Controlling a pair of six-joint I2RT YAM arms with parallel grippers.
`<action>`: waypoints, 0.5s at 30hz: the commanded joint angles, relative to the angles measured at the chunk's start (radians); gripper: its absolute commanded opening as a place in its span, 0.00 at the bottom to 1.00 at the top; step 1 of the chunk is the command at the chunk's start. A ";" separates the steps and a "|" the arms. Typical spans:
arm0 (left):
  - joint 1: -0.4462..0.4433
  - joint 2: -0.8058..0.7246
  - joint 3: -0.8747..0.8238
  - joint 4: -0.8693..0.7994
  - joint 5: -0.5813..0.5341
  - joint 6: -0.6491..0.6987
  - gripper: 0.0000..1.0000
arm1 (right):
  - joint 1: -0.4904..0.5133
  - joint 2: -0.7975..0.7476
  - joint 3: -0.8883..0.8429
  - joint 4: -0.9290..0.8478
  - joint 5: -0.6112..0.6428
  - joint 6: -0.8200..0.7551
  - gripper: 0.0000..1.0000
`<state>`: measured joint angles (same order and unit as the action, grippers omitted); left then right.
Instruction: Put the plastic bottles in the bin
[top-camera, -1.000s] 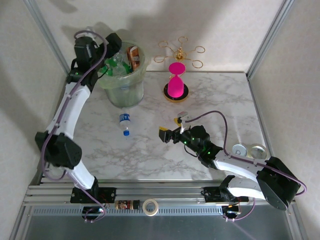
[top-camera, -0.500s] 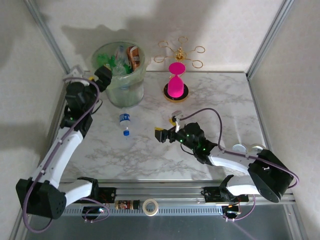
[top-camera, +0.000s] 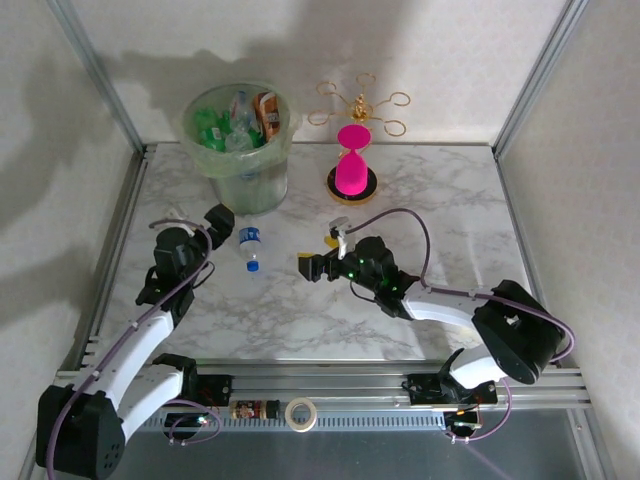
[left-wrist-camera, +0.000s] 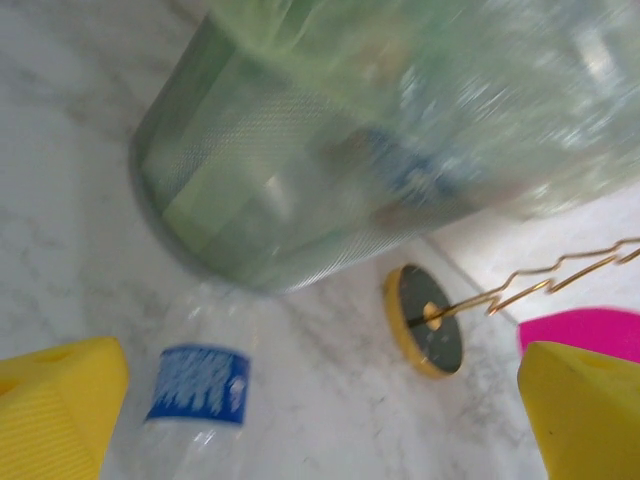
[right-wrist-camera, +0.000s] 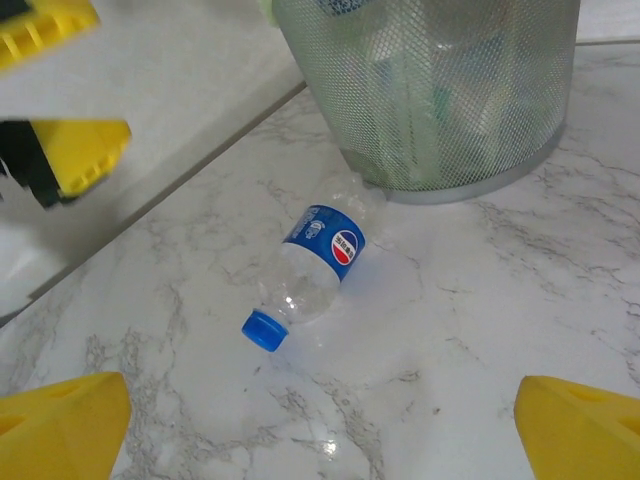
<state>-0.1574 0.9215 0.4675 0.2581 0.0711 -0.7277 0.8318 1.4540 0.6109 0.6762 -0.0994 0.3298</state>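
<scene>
though tiny overhead, bottle (top-camera: 249, 246) logo (right-wrist-camera: 345, 245) crisp

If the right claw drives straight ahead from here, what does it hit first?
Most likely the Pepsi bottle lying on its side, blue cap toward the right claw; it sits centred ahead. The bin stands just behind it. Depth is hard to judge.
</scene>
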 joint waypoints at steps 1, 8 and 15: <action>-0.017 0.021 -0.049 0.043 0.023 -0.012 1.00 | 0.010 0.030 0.042 0.019 -0.021 0.014 0.99; -0.048 0.151 -0.085 0.114 0.020 0.000 1.00 | 0.020 0.063 0.059 0.000 -0.017 0.028 0.99; -0.074 0.347 -0.017 0.100 0.012 0.038 1.00 | 0.025 0.068 0.057 -0.013 -0.002 0.044 0.99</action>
<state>-0.2203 1.2224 0.4023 0.3405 0.0822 -0.7208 0.8490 1.5158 0.6418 0.6647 -0.1059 0.3565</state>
